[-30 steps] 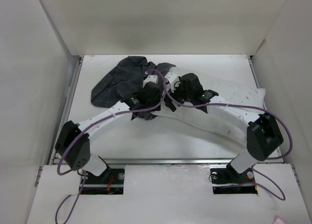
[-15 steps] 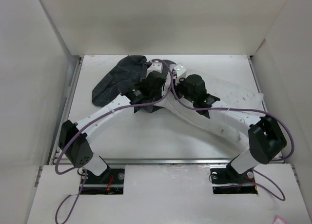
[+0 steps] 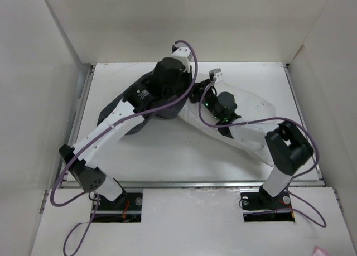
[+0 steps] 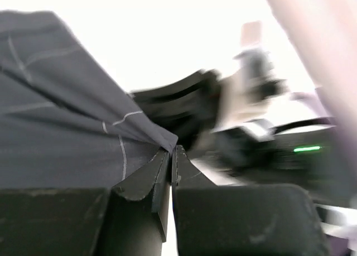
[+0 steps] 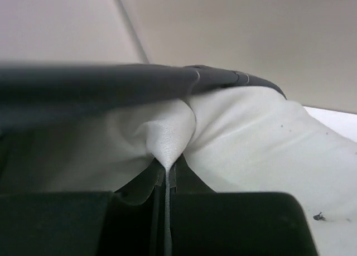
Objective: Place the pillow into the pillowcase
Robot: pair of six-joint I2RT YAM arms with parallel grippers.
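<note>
The dark grid-patterned pillowcase (image 3: 118, 112) lies at the back left, mostly under my left arm (image 3: 111, 128). In the left wrist view my left gripper (image 4: 172, 151) is shut on an edge of the pillowcase (image 4: 61, 128), which hangs stretched off to the left. The off-white speckled pillow (image 3: 252, 115) lies to the right, under my right arm (image 3: 245, 125). My right gripper (image 5: 167, 169) is shut on a pinched fold of the pillow (image 5: 251, 144). The pillowcase rim (image 5: 111, 84) runs just above that fold.
White walls enclose the table on the left, back and right. The table's metal front rail (image 3: 189, 184) runs between the two arm bases. Purple cables (image 3: 192, 94) loop over both wrists.
Both grippers have closed, the left on the pillowcase and the right on the pillow. The left arm has risen and swung back with the fabric; the pillow's near end has shifted left.
</note>
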